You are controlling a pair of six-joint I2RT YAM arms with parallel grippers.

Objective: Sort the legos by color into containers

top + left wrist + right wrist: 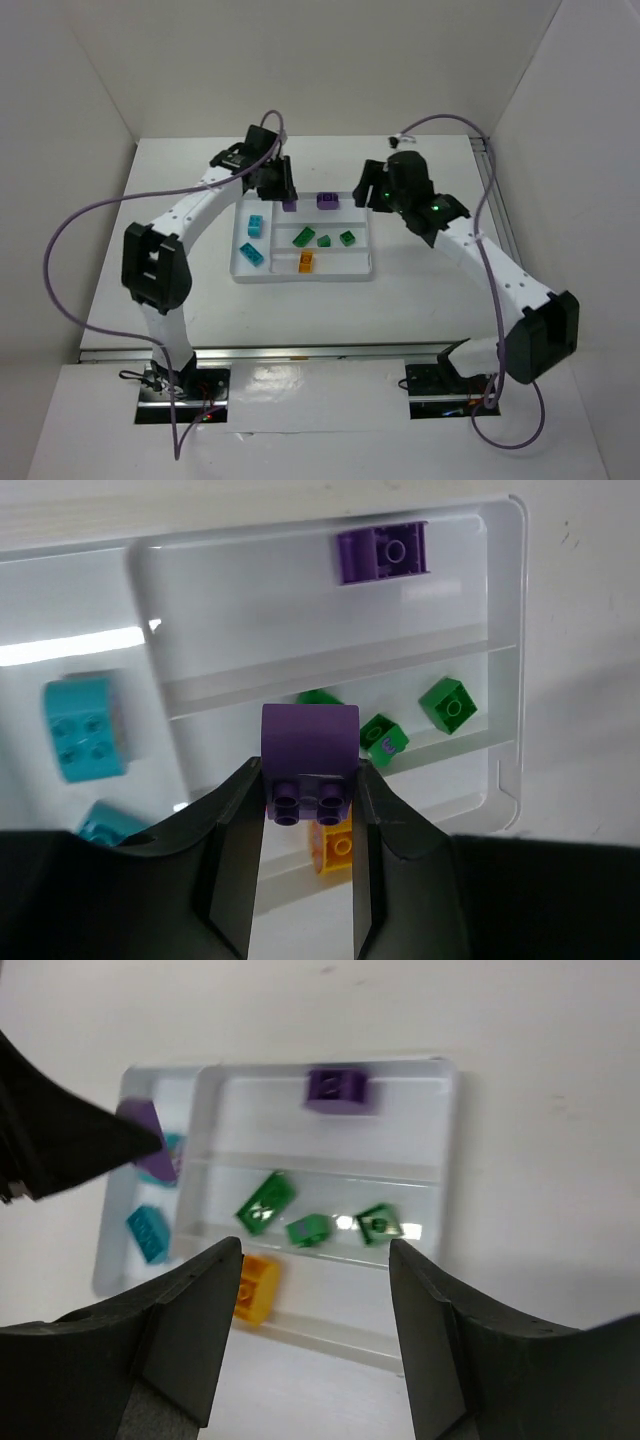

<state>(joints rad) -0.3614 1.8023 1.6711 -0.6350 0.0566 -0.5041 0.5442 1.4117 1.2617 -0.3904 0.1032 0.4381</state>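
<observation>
My left gripper (310,800) is shut on a purple lego (310,740), held above the white tray (505,660) near its far left corner (289,205). A second purple lego (327,201) lies in the far compartment. Three green legos (324,240) sit in the middle strip, an orange one (306,262) in the near strip, and two teal ones (256,224) in the long left section. My right gripper (315,1255) is open and empty, raised over the tray's right side (375,195).
White walls enclose the table on the left, back and right. Purple cables loop off both arms. The tray (340,268) lies midway between the arms, with bare tabletop around it.
</observation>
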